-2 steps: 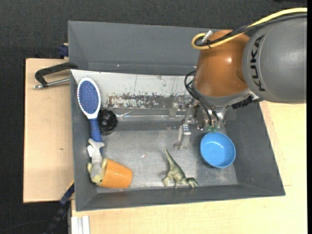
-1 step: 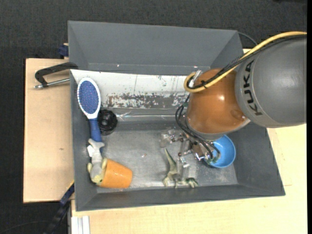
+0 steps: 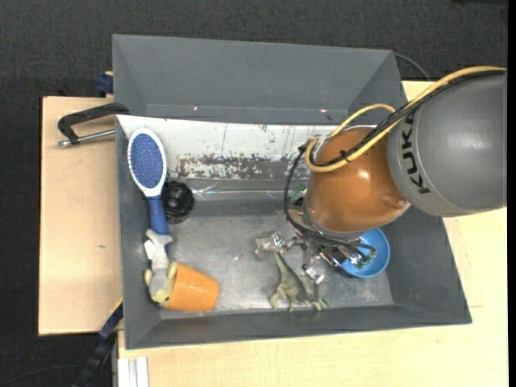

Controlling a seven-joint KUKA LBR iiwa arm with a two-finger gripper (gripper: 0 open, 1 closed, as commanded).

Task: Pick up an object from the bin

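Blue round thing (image 3: 372,256): my orange cover (image 3: 355,184) hides its upper left, so dish or lid I cannot tell.
My claw (image 3: 310,263): mostly tucked beneath that cover; just metal bits poke out.
Green toy figure (image 3: 292,289): too small to name (lizard or dinosaur, perhaps).
White-and-yellow thing (image 3: 157,268): pressed against the orange cup (image 3: 193,289), kind unclear.
My arm (image 3: 459,147): cut off at the right edge.

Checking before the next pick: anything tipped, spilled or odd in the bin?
Only the orange cup, lying on its side in the lower-left corner, below the blue brush. No spill shows.
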